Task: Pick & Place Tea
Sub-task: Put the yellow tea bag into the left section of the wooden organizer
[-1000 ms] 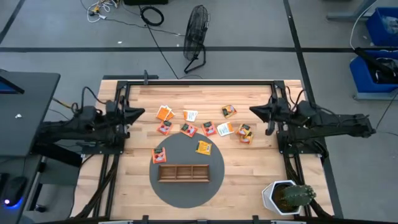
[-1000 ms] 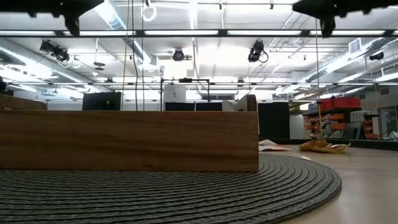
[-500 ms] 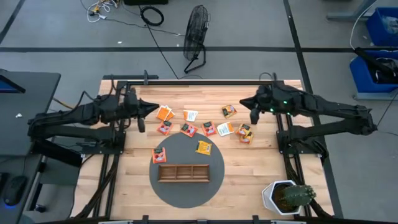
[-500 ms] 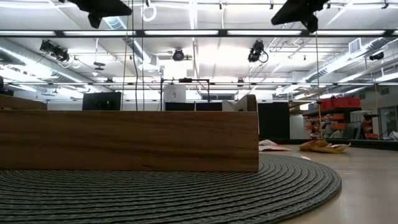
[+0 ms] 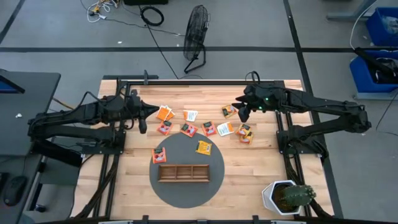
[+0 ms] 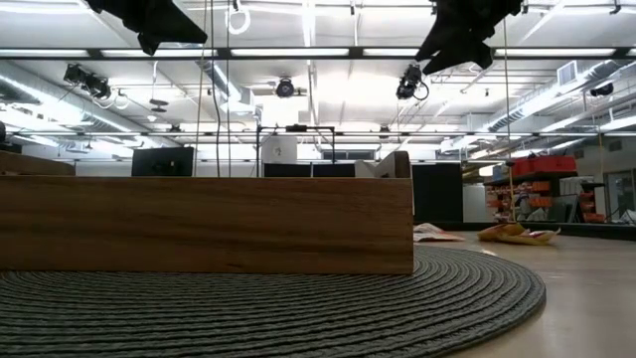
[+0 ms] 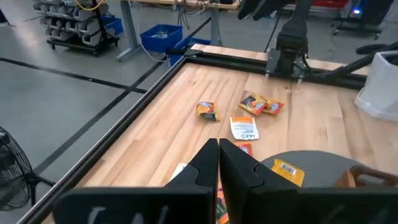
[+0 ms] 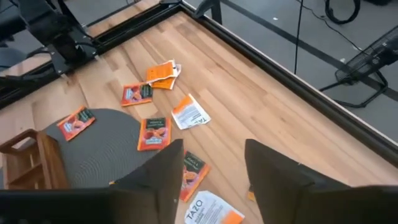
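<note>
Several small tea sachets, orange, red, yellow and white, lie flat across the middle of the wooden table (image 5: 249, 162), among them an orange pair (image 5: 164, 113), a white one (image 5: 190, 116) and an orange one (image 5: 229, 111). A yellow one (image 5: 203, 147) and a red one (image 5: 160, 155) lie on the round grey mat (image 5: 186, 186). A long wooden compartment tray (image 5: 183, 172) stands on that mat. My left gripper (image 5: 149, 111) is shut and empty in the air, left of the orange pair. My right gripper (image 5: 239, 112) is open and empty in the air, right of the orange sachet.
A potted cactus in a white pot (image 5: 287, 196) stands at the near right corner. Black frame rails (image 5: 199, 81) run along the table's far edge and sides. A fan (image 5: 196, 37) stands on the floor beyond the far edge.
Both arms have stretched out from their folded rest at the table's sides. My left gripper has gone toward the table's right, toward the orange pair. My right gripper has gone toward the table's left, toward the sachets. In the low view both have come down a little.
</note>
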Motion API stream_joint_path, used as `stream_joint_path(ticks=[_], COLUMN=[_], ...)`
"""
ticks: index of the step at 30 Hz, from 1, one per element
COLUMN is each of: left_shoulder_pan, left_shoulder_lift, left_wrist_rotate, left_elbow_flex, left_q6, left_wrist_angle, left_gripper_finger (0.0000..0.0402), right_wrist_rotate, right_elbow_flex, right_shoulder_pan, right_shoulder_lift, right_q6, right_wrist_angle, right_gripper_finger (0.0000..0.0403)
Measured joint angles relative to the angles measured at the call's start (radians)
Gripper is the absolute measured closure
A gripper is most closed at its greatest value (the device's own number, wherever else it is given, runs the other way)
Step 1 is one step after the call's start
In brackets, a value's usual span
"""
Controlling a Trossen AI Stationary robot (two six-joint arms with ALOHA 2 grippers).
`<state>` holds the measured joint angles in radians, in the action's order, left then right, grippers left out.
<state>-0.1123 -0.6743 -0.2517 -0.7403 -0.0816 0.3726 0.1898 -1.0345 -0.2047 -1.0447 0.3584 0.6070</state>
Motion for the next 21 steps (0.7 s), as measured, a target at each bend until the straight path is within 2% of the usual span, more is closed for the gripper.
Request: stream_joint_path(ticks=[6, 13, 21], left_shoulder_pan=[0.0, -0.003, -0.002], left_shoulder_lift=[0.0, 0.0, 0.0], left_wrist_rotate=[0.0, 0.0, 0.0], left_elbow_flex=[0.0, 0.0, 0.0], left_q6=[-0.038, -0.044, -0.116], left_wrist_angle=[-0.004, -0.028, 0.041], left_gripper_finger=[0.0385, 0.0385, 0.0385], right_wrist_rotate=[-0.034, -0.11, -0.131], right_elbow_flex=[-0.001, -0.001, 0.0], right_shoulder_pan=[-0.034, -0.117, -0.151], right_shoulder_lift=[-0.019, -0.131, -0.215], right_q6=[0.0, 0.001, -0.039], right_wrist_angle=[0.012, 0.116, 0.154], right_gripper_finger=[0.0206, 0.0213, 0.0213])
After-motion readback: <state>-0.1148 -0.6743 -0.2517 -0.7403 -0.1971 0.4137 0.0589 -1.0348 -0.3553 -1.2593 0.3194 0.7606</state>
